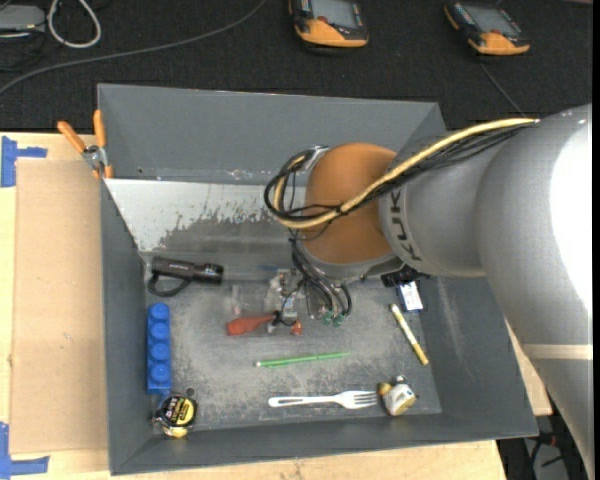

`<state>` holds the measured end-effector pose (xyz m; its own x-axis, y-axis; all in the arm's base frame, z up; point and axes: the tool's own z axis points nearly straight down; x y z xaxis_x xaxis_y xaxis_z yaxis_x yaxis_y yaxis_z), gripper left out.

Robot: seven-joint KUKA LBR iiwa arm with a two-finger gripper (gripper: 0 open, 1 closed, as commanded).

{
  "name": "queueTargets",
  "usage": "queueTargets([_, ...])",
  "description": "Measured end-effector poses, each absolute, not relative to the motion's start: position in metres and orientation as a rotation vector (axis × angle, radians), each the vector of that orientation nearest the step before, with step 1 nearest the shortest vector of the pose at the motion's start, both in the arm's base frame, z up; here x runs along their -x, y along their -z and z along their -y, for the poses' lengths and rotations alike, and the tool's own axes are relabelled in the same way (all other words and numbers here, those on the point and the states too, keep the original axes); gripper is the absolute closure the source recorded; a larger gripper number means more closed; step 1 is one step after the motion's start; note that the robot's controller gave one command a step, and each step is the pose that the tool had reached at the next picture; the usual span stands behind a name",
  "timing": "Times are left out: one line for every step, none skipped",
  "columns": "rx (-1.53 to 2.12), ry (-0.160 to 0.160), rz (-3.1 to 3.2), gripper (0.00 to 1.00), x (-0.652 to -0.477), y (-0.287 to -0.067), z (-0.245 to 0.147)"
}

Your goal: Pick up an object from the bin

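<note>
Grey bin [125, 368], left to right: a blue studded block bar [158, 348] lay by the left wall. Mid-floor lay a small red-handled tool [250, 325], which we judged light, stiff and narrow, best taken across its handle. The gripper [292, 306] hung at its right end, and we could not make out its spread. A yellow pencil [410, 334] lay farther right.

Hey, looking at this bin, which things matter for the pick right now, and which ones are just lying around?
In play:
- pincer, low over the middle of the bin
- red-handled tool, lying right beside the pincer

Just lying about:
- black torch, back left
- blue block strip, left side
- tape measure, front left corner
- green stick
- fork, front
- yellow pencil, right
</note>
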<state>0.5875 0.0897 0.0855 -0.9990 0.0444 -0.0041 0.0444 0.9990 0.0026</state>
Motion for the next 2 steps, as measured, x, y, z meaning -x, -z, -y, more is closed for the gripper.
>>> queueTargets([-0.07,-0.005,-3.134,1.0,-0.588,-0.108,-0.09])
queueTargets([-0.07,-0.005,-3.135,1.0,-0.588,-0.128,-0.09])
